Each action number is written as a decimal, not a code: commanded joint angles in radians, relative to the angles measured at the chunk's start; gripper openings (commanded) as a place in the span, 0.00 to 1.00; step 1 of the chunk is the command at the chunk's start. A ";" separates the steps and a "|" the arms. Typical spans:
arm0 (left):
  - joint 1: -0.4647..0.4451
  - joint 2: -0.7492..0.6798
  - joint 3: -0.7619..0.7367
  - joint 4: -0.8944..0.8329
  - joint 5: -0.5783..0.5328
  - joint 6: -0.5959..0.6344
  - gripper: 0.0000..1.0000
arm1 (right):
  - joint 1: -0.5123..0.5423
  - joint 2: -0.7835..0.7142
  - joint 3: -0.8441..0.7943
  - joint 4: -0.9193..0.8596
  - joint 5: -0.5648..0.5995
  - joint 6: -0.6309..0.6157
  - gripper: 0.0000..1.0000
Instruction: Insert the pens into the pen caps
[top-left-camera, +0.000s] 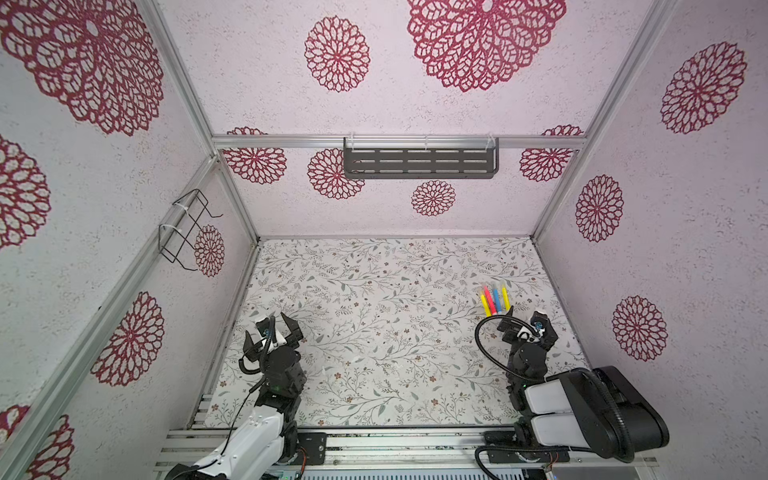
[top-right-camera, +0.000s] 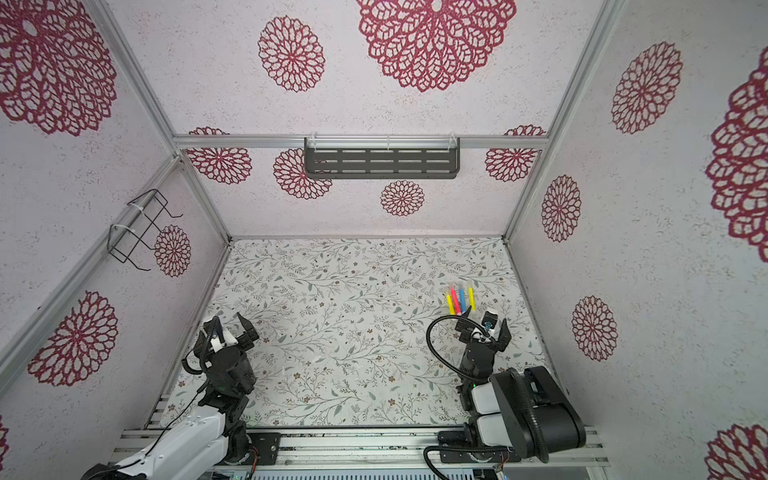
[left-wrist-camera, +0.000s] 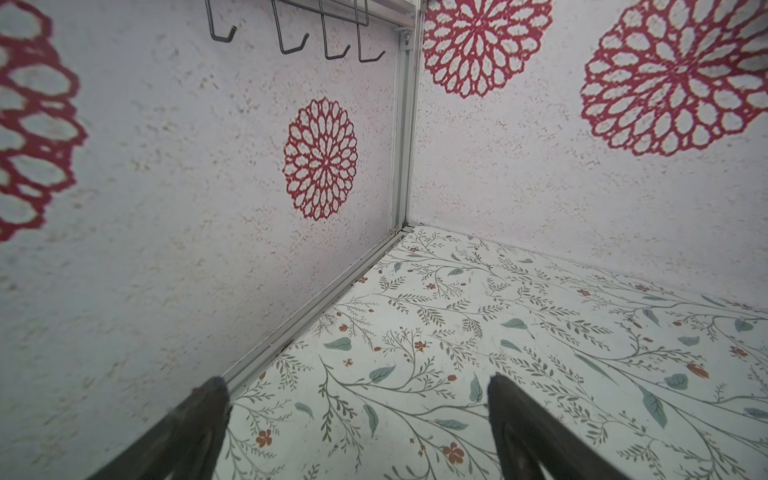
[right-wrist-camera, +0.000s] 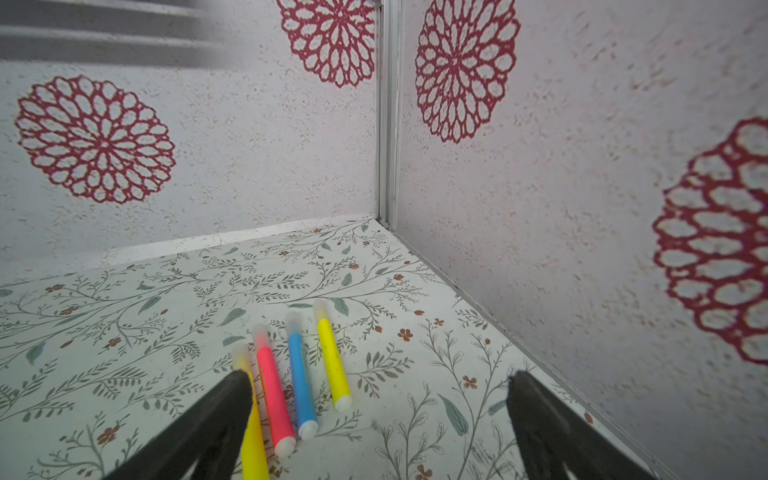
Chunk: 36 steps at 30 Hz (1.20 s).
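Four pens side by side just beyond the wide-open right pincer

We see four pens lying flat, side by side on the floral desk, on its right half near the right wall, and fanning slightly apart toward the back. From the left they are a yellow pen, a red-pink pen, a blue pen and a second yellow pen. Each has a frosted, see-through tip at its far end, and three show a flat white near end.
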 joint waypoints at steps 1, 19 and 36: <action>0.030 -0.008 -0.024 0.073 0.058 0.004 0.99 | -0.027 0.132 -0.002 0.164 -0.035 -0.018 0.99; 0.134 0.193 0.006 0.238 0.162 -0.017 0.99 | -0.031 0.222 0.055 0.160 -0.183 -0.085 0.99; 0.177 0.457 0.072 0.440 0.259 0.020 0.99 | -0.054 0.171 0.164 -0.117 -0.176 -0.043 0.99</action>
